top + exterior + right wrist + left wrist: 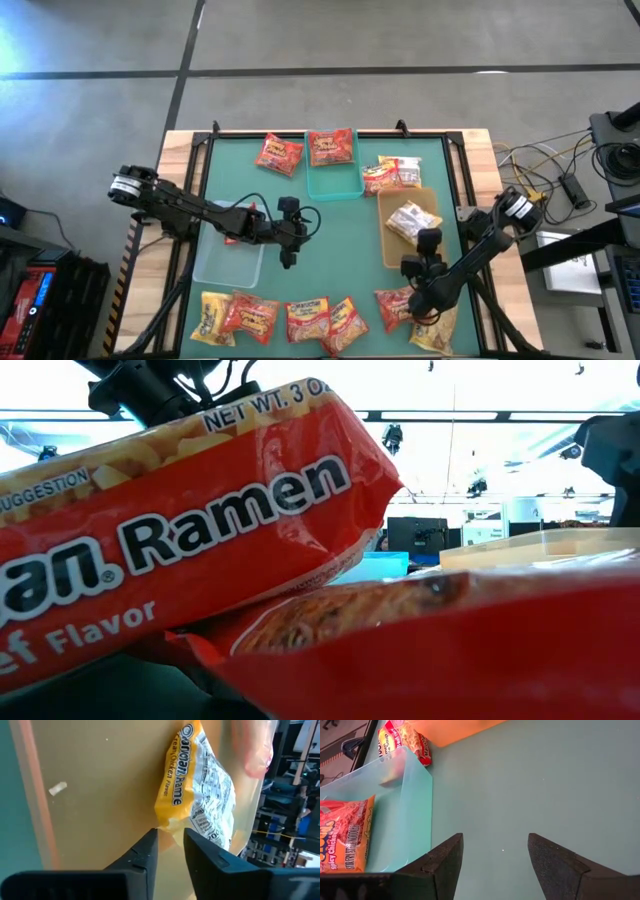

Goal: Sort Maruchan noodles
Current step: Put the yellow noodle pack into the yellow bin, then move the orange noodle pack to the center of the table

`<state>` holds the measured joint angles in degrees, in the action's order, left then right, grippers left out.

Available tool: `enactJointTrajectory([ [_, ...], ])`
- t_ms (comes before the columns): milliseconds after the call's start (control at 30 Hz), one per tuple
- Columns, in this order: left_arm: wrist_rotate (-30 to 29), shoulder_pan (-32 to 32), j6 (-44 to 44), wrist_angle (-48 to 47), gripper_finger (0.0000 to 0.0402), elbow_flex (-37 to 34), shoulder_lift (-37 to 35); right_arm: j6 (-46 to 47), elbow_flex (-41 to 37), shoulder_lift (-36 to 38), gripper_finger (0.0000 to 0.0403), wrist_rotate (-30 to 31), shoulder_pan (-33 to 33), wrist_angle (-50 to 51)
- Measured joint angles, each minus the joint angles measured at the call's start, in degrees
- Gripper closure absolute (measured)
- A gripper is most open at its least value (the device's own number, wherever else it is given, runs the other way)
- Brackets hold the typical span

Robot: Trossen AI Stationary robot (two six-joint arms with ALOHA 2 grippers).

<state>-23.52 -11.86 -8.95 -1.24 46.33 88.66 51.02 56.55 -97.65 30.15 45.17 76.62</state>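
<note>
Yellow noodle pkt (200, 785) in tan bin (100, 795), just past right jaws.

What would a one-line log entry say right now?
left tool: open, over bare mat | right tool: nearly closed, at yellow packet in tan bin

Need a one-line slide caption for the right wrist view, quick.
Right gripper, fingers narrowly apart and empty, hovers over a yellow Maruchan packet lying in the tan bin.
</note>
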Motion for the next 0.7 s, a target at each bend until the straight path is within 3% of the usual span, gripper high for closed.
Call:
enactJointTrajectory([
  [167, 0.0, 0.0, 0.0, 0.2, 0.0194, 0.0, 0.0, 3.4, 0.0, 1.0, 0.0353, 0.2, -0.2, -0.3],
  [333, 0.0, 0.0, 0.0, 0.2, 0.0194, 0.0, 0.0, 6.7, 0.0, 3.6, 0.0373, 4.6, -0.2, -0.2],
  [700, 0.0, 0.0, 0.0, 0.2, 0.0194, 0.0, 0.0, 18.8, 0.0, 13.1, 0.0375, 7.0, -1.0, 0.0],
])
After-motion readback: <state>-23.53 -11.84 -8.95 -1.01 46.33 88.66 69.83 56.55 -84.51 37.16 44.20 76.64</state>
